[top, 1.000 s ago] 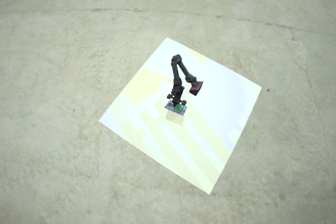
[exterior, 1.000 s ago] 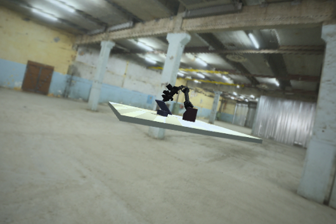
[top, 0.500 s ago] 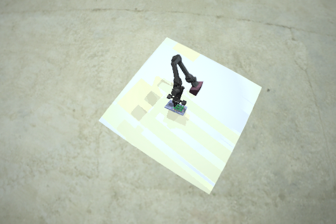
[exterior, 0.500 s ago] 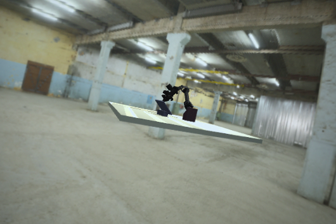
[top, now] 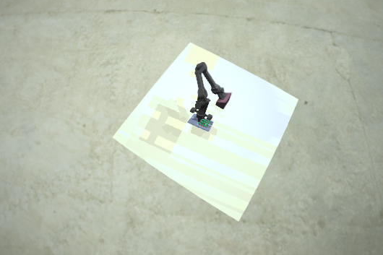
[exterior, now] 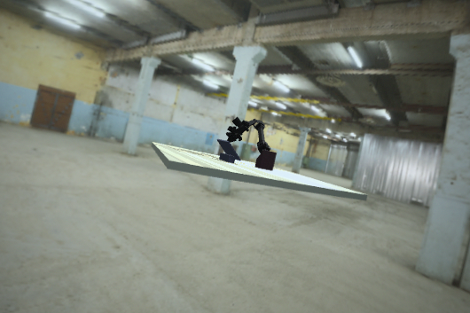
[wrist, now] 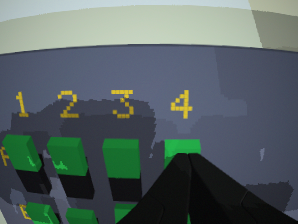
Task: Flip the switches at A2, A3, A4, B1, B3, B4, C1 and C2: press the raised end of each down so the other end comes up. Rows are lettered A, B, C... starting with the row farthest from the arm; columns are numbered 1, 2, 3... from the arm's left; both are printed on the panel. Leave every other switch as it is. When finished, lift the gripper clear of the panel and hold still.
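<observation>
The dark switch panel (wrist: 240, 96) (top: 192, 119) (exterior: 227, 148) carries green rocker switches under yellow column numbers 1 to 4. In the wrist view row A shows switches A1 (wrist: 21, 152), A2 (wrist: 67, 156), A3 (wrist: 121, 159) and A4 (wrist: 177, 145). Parts of row B (wrist: 83, 220) show below. My gripper (wrist: 185, 163) (top: 199, 113) (exterior: 233, 131) is shut and empty. Its joined fingertips sit at the near edge of A4, touching or just over it. The fingers hide the rest of column 4 and the lower right of the panel.
The panel lies on a pale square table (top: 235, 137) (exterior: 186, 160) that floats above a concrete floor. The arm's maroon base (top: 223, 100) (exterior: 265, 160) stands behind the panel. Pillars stand far off in the hall.
</observation>
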{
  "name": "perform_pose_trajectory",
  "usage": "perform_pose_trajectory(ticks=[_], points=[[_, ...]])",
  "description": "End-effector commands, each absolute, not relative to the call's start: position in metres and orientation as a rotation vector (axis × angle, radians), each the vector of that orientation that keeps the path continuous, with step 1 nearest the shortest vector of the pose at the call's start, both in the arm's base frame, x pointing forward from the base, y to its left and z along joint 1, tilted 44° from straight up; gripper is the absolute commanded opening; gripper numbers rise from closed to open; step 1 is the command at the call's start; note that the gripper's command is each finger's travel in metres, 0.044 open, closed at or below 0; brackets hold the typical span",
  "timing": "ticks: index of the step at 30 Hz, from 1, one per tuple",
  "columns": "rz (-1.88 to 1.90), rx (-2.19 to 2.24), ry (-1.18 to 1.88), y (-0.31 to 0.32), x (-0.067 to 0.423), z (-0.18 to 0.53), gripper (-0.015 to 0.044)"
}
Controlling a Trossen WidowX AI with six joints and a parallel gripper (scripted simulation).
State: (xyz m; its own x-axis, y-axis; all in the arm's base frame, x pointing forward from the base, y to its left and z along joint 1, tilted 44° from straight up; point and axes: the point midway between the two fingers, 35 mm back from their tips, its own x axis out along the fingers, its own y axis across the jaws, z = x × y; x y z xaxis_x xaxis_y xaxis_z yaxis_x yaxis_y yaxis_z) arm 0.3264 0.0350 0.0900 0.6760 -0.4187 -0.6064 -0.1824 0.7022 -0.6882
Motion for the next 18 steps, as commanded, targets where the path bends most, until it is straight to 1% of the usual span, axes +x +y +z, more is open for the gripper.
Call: perform_pose_trajectory(ticks=[1,18], points=[[-0.143,-0.805,0.842,0.0356,0.3271,0.0883,0.0],[-0.143,-0.805,0.841,0.0347,0.3287,0.0869,0.0]])
